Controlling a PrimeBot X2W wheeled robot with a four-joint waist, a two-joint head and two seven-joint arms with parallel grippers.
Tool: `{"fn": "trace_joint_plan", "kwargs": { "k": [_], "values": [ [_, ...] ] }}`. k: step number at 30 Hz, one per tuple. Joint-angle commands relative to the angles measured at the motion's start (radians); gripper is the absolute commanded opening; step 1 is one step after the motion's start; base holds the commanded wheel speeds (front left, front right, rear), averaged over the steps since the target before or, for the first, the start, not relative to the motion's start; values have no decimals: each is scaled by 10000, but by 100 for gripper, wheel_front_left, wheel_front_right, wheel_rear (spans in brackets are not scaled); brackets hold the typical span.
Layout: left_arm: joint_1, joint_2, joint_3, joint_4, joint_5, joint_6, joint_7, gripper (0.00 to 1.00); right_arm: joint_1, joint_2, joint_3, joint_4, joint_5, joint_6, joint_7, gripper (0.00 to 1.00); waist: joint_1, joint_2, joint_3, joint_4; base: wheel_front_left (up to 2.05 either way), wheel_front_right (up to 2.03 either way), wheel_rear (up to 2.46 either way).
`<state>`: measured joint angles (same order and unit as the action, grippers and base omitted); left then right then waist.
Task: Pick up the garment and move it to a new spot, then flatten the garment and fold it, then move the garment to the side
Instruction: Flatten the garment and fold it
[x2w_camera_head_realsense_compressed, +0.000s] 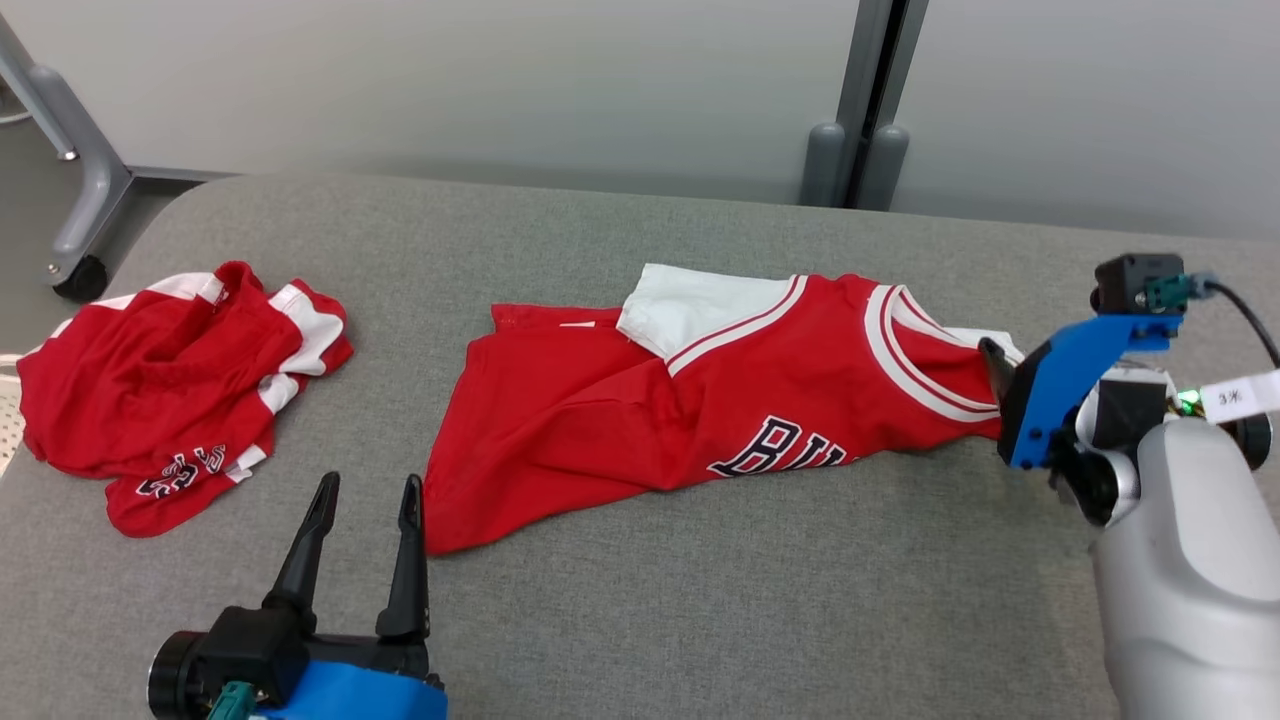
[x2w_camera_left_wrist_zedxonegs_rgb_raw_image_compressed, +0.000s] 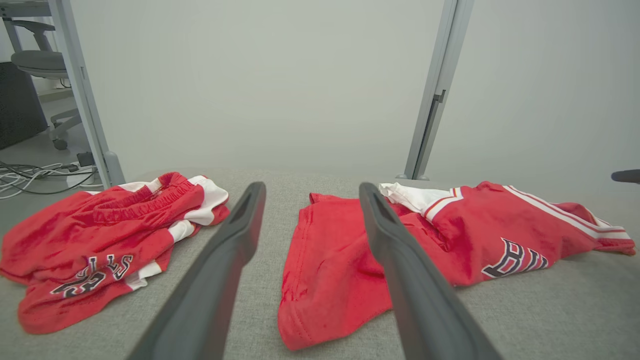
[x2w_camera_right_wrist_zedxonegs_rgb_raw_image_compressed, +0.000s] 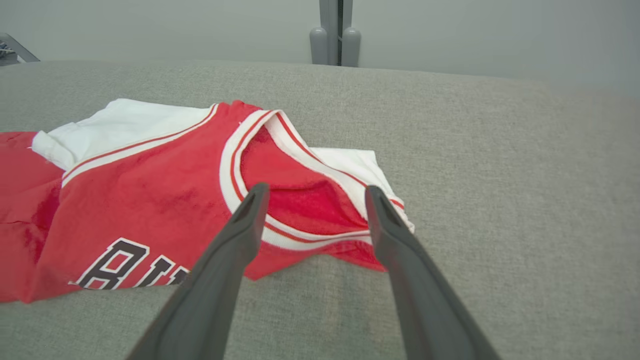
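Note:
The garment, a red jersey (x2w_camera_head_realsense_compressed: 700, 400) with white trim and dark lettering, lies crumpled across the middle of the grey table; it also shows in the left wrist view (x2w_camera_left_wrist_zedxonegs_rgb_raw_image_compressed: 330, 265) and the right wrist view (x2w_camera_right_wrist_zedxonegs_rgb_raw_image_compressed: 150, 195). My right gripper (x2w_camera_head_realsense_compressed: 1000, 370) is at the jersey's right end, by the neckline. Its jaws (x2w_camera_right_wrist_zedxonegs_rgb_raw_image_compressed: 316, 190) stand open above the collar with nothing between them. My left gripper (x2w_camera_head_realsense_compressed: 368, 485) is open near the table's front, just left of the jersey's lower left corner. Its spread fingers (x2w_camera_left_wrist_zedxonegs_rgb_raw_image_compressed: 311, 186) point at the gap between the two red garments.
A second red garment, crumpled shorts (x2w_camera_head_realsense_compressed: 160, 390) (x2w_camera_left_wrist_zedxonegs_rgb_raw_image_compressed: 100, 225), lies at the table's left end. The padded grey table (x2w_camera_head_realsense_compressed: 700, 620) rounds off at its far left corner. Behind it are a pale wall, a grey post (x2w_camera_head_realsense_compressed: 860, 100) and a wheeled frame leg (x2w_camera_head_realsense_compressed: 80, 270).

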<state>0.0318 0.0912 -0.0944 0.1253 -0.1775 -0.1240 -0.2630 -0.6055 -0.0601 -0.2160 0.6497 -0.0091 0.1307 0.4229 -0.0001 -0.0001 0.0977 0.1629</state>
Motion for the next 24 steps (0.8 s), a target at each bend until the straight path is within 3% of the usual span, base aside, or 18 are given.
{"fn": "trace_joint_plan", "kwargs": {
  "k": [1, 11, 24],
  "values": [
    [-280, -8, -34, -56, -34, -43, -27, 100, -270, 27, -12, -106, 163, 1, 375, 100, 1, 1, 208, 137, 0, 0, 0],
    [-953, 17, -314, -218, 47, -64, -26, 100, -2131, 78, -717, 511, -170, 1, 1548, 100, 1, 1, 1453, 880, 0, 0, 0],
    [-1356, -25, -397, -599, -59, -78, -26, 100, -3400, 78, -1686, 2743, -197, 3, 532, 100, 1, 1, 2235, 1569, 0, 0, 0]
  ]
}}
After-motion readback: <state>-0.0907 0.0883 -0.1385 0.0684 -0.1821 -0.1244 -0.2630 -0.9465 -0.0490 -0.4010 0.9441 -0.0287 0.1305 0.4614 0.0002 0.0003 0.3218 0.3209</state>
